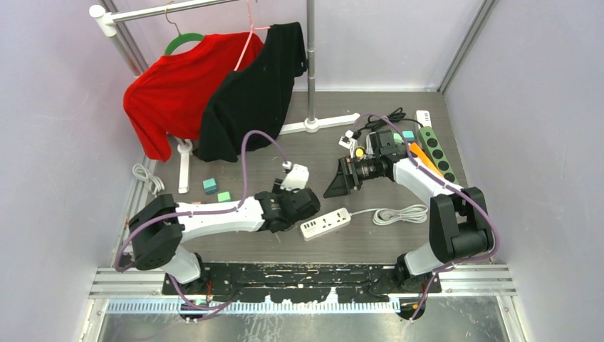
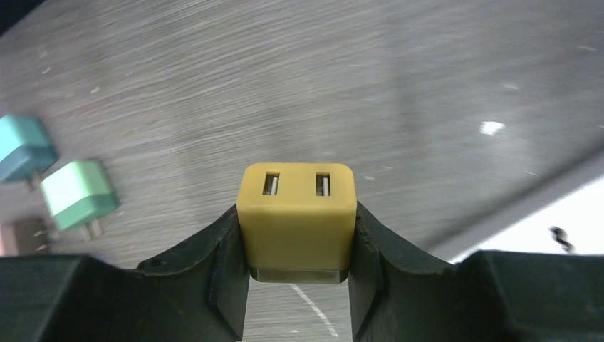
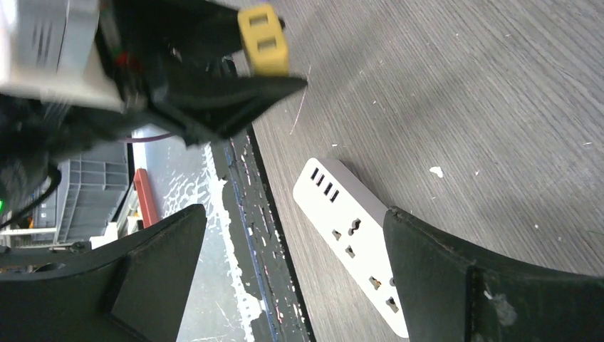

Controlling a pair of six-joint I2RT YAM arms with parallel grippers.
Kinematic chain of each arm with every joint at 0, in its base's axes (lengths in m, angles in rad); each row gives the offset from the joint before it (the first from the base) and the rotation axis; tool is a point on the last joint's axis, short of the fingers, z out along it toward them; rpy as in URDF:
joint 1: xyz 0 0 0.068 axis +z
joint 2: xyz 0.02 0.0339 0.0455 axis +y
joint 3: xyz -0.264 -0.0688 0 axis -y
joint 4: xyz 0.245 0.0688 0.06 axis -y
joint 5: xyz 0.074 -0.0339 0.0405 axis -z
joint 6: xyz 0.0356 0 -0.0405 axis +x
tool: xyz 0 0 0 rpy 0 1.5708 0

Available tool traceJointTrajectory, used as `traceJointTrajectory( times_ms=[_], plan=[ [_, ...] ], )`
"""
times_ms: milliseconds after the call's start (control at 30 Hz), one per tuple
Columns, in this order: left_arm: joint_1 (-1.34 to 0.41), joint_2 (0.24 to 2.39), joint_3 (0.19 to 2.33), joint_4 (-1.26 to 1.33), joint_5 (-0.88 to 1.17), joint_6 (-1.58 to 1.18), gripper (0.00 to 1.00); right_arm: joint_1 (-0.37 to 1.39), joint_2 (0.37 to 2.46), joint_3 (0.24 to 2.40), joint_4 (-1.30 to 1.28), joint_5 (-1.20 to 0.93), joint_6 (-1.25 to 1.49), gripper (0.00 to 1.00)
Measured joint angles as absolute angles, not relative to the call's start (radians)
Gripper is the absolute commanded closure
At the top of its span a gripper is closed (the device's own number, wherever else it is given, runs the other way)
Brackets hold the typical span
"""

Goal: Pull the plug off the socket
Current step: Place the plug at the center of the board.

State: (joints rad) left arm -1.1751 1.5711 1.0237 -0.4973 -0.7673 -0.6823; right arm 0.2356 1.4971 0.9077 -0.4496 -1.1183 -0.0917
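Carefully, I'm pinching the yellow plug (image 2: pixel 296 189) squarely in my left tool (image 2: pixel 298 235), clear of the power strip (image 3: pixel 352 246); my right tool (image 3: pixel 295 278) is gaping open.

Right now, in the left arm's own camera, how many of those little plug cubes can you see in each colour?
Yellow plug adapter: 1
Teal plug adapter: 1
Light green plug adapter: 1
Brownish block, cut off at the frame edge, kind unclear: 1
Total: 4
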Motion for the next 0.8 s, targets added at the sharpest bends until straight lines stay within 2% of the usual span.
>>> traceJointTrajectory(
  times_ms=[267,567,800],
  plan=[
    [-0.962,1.422,0.891,-0.617,-0.784,-0.812,1.00,0.236,1.497,0.908,-0.451,-1.113,-0.099,0.00],
    [-0.725,1.190,0.760,-0.633,-0.728,-0.862,1.00,0.234,1.497,0.908,-0.453,-1.111,-0.100,0.00],
    [-0.568,1.147,0.729,-0.630,-0.651,-0.859,1.00,0.234,1.497,0.908,-0.454,-1.111,-0.100,0.00]
  ],
)
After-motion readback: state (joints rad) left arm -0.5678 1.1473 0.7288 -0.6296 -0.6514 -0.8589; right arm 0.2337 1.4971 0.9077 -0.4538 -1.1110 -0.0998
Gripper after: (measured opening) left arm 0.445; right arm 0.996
